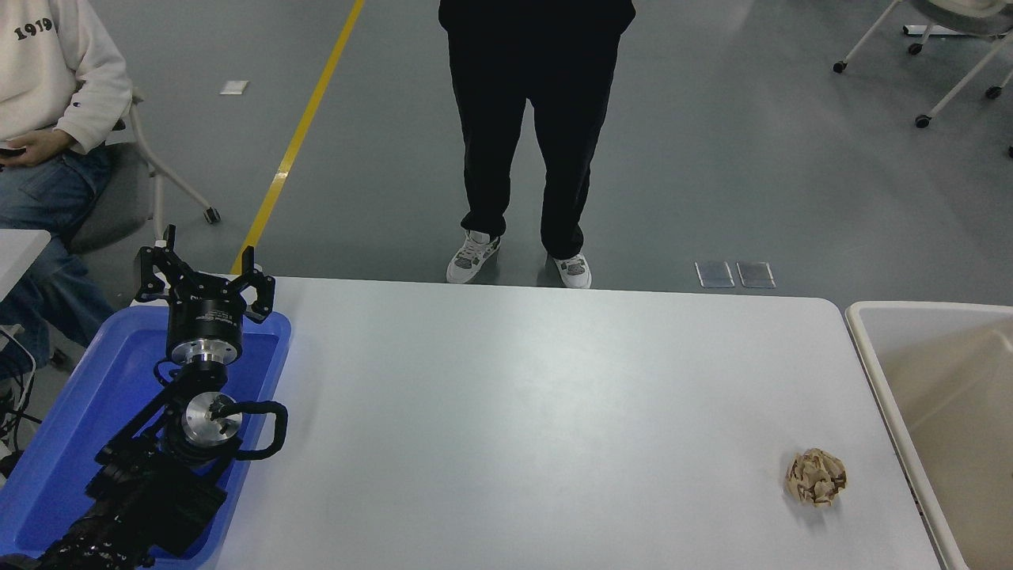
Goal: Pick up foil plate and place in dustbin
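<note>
beige dustbin (934, 412) sat at the right edge of the white table (538, 412), pale cream rim just beside the table edge, partly cut off by the picture's right side. what showed of its inside looked bare, smooth walls only; foil plate could not be seen anywhere on the table or in the bin's visible part, so can't tell where it was. small tan crumpled paper ball (816, 477) lay on the table near the bin, at the right front, apart from the rim. left gripper (204, 277) was parked at lower left, over the far end of the blue tray (87, 412), fingers spread apart, holding nothing. left arm ran back over the tray toward the bottom-left corner. right arm was out of view. one person stood at the table's far side, black trousers and pale sneakers (518, 260) showing. another person in a white sweatshirt (59, 71) and jeans sat on a chair at far left.
</note>
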Tool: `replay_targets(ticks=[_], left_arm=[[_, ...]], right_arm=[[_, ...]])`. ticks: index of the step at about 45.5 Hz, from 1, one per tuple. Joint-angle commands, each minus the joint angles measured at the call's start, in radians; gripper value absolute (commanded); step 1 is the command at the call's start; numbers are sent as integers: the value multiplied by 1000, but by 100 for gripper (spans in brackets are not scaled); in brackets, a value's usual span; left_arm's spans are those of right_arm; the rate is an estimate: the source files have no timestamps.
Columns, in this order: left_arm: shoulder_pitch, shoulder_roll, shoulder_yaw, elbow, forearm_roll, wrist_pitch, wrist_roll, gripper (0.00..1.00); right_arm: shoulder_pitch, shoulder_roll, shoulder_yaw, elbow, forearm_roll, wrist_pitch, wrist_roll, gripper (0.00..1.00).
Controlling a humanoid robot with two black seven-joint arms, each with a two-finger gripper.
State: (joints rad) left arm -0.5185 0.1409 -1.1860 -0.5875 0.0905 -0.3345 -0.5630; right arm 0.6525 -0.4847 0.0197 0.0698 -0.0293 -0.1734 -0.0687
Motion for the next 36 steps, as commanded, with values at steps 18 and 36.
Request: replay_targets(ticks=[18,36], left_arm=[[0,0,0,0,0,0,0,99],[0,0,0,0,0,0,0,99]], right_arm=[[352,-187,-7,508,-93,0,1,100],[518,-368,-84,1013,-469,-20,-53,100]])
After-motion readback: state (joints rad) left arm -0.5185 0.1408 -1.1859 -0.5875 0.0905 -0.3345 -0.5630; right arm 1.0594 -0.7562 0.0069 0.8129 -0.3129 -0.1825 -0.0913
